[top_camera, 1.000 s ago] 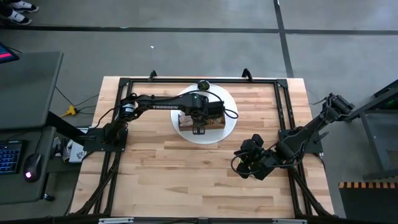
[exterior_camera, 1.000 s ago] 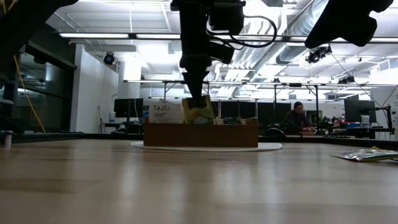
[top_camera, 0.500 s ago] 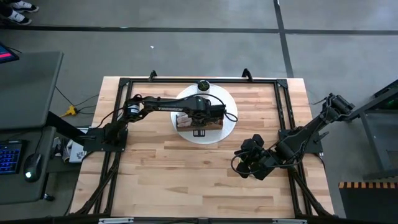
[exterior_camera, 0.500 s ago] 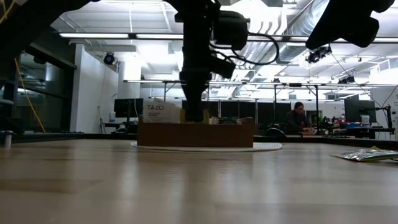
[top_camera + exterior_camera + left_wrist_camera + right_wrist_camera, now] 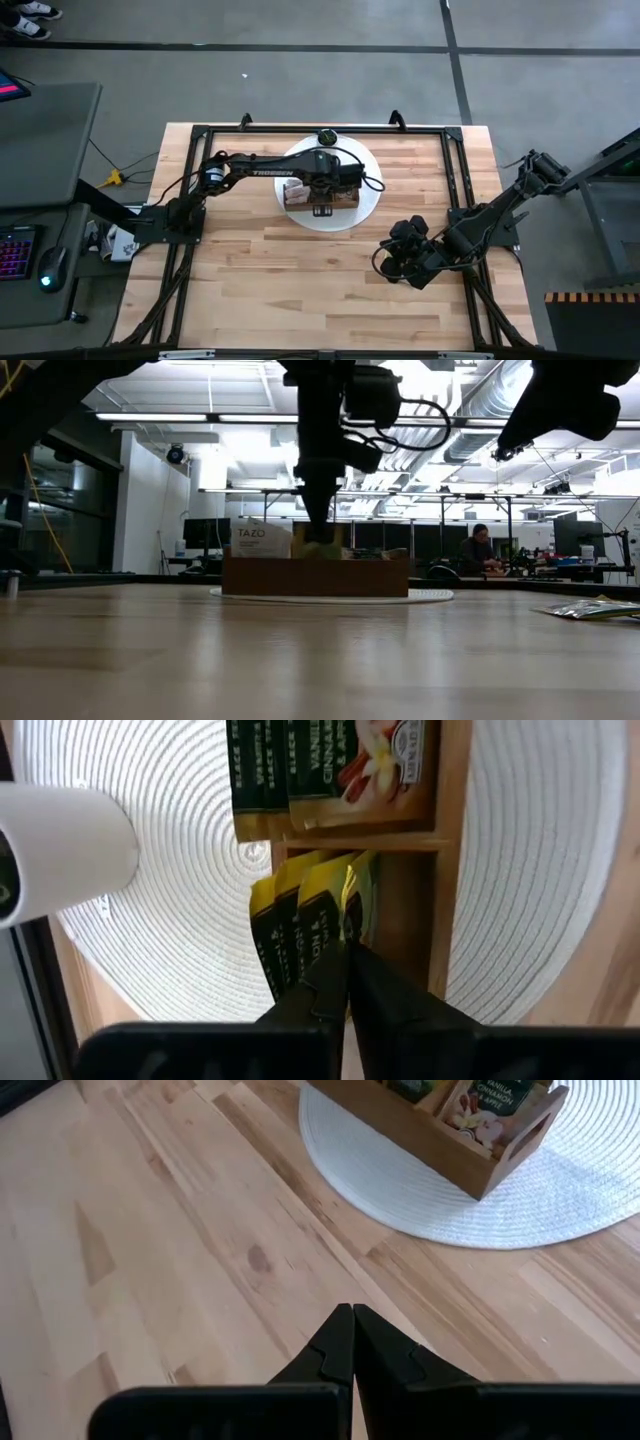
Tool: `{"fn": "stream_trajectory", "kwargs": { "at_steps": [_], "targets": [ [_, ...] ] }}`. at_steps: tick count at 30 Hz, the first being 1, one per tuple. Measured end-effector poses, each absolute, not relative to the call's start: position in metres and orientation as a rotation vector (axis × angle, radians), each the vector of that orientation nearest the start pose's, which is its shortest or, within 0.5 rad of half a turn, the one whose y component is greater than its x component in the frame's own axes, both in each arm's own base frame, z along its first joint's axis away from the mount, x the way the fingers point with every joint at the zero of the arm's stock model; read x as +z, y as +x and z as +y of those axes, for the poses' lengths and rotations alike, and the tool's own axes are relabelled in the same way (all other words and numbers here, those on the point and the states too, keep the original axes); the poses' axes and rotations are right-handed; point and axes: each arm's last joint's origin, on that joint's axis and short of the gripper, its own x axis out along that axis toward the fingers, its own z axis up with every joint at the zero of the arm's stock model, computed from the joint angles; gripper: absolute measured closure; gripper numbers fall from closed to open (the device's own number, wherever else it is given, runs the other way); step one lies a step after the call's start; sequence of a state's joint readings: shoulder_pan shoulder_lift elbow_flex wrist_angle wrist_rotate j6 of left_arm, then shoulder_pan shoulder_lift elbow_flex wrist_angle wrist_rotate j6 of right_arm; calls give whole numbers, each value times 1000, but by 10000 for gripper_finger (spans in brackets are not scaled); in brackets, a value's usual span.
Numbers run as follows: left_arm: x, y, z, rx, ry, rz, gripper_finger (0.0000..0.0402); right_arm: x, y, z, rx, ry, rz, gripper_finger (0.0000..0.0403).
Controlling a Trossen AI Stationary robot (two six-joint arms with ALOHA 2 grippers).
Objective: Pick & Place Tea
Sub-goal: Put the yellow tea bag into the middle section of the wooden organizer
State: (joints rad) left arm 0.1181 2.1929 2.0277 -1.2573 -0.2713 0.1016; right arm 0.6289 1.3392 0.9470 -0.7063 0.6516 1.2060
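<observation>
The brown wooden tray (image 5: 346, 199) sits on a round white mat (image 5: 371, 181) at the table's far middle. My left gripper (image 5: 346, 948) points down into the tray's middle compartment (image 5: 318, 538), shut on a yellow-green tea sachet (image 5: 352, 898). More yellow-green sachets (image 5: 285, 925) stand upright beside it. Tan and dark green sachets (image 5: 330, 765) fill the neighbouring compartment. A white sachet (image 5: 261, 538) stands in the tray's left end. My right gripper (image 5: 352, 1312) is shut and hovers over bare wood (image 5: 405, 250) at the right. My left gripper pinches the upper edge (image 5: 350, 916) of one yellow-green sachet between its two fingers, coming from above and pointing down. The sachet stands upright in the middle compartment among the others; whether its lower end rests on the tray floor is hidden.
A small white cylinder with a dark green top (image 5: 327, 137) stands on the mat behind the tray (image 5: 60, 850). A few loose sachets (image 5: 592, 608) lie on the table at the right. Black frame rails (image 5: 455, 170) border the table. Open wood lies toward the near side.
My left gripper, shut on the sachet, went down and lowered it from above the tray's rim into the middle compartment. The tray slid a little toward the table's left on the mat. My right arm dipped and shifted slightly.
</observation>
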Motion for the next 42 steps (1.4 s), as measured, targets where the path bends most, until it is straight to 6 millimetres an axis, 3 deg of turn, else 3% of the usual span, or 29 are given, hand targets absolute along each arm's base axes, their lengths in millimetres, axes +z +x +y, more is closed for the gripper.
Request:
{"fn": "stream_trajectory", "kwargs": {
  "at_steps": [4,9,14,18,21,26,31,35,42],
  "targets": [
    [249,437,59,210,185,1428,358,241,212,133,-507,476,714,403],
    [252,435,58,191,173,1439,272,241,212,133,-506,476,716,403],
    [253,433,60,286,213,1452,213,241,209,132,-534,499,721,403],
    [269,429,59,293,168,1394,205,246,199,130,-575,550,702,403],
    [281,429,56,226,42,1309,204,246,189,132,-622,629,716,403],
    [289,449,43,69,-145,1086,204,236,184,140,-672,734,820,403],
    [298,464,21,-86,-188,919,204,218,188,143,-770,751,929,403],
    [285,482,10,-136,-206,852,204,206,189,149,-810,745,986,403],
    [268,489,11,-193,-292,880,204,192,191,157,-860,761,1035,403]
  ]
}}
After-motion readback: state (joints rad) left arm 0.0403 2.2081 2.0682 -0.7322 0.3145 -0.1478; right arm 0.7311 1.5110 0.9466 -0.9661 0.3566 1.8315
